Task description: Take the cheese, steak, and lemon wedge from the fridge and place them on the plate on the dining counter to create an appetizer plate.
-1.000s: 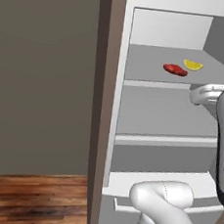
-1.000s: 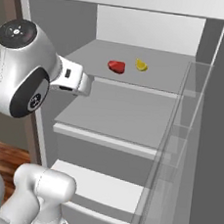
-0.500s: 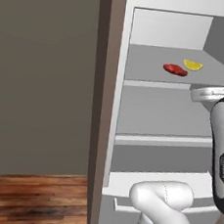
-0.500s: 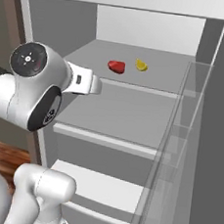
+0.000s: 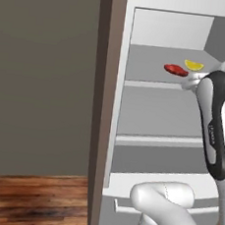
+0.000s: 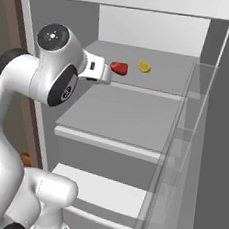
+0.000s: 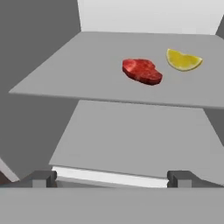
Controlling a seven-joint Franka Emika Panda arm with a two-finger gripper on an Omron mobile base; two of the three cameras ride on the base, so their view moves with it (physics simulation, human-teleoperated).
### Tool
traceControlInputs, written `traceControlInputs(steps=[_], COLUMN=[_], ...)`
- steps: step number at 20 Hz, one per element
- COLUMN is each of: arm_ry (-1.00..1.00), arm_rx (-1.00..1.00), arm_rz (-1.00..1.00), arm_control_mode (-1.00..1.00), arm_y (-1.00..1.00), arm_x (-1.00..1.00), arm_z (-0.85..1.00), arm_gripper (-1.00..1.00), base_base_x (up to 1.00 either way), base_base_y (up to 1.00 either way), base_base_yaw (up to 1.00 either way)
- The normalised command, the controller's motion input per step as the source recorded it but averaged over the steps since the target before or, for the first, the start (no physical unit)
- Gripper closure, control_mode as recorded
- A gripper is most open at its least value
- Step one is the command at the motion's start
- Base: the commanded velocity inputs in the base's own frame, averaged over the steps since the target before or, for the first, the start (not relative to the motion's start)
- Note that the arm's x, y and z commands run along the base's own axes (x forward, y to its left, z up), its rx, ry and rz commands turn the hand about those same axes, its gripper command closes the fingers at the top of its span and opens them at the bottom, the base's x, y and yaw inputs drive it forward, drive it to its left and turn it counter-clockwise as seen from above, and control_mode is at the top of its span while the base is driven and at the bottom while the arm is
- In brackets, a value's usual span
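Dark fingertips of the gripper (image 7: 112, 178) are standing wide apart, holding nothing, at the bottom of the hand view. Above centre, the steak (image 7: 142, 71) is lying beside the lemon wedge (image 7: 183, 60) on the fridge (image 6: 135, 129) shelf.

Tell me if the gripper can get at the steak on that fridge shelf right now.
Probably yes: the gripper is open and faces the steak, which lies bare on the upper shelf beside the lemon wedge, with nothing between.

Flat red steak (image 7: 142, 71) just beside pale yellow lemon wedge (image 7: 183, 60), apart, on the open fridge's (image 6: 134, 134) upper shelf
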Motion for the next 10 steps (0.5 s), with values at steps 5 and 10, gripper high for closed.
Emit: traceControlInputs(steps=[5,10], arm_ry=[-0.02,-0.10], arm_rx=[0.00,0.00], arm_rz=[0.00,0.00], arm_control_mode=[-1.00,-1.00], arm_y=[-0.03,-0.14], arm_x=[0.38,0.38], arm_z=[-0.05,-0.22], arm_gripper=[-1.00,-1.00], base_base_x=[0.00,0.00], base_base_y=[0.00,0.00], base_base_yaw=[0.00,0.00])
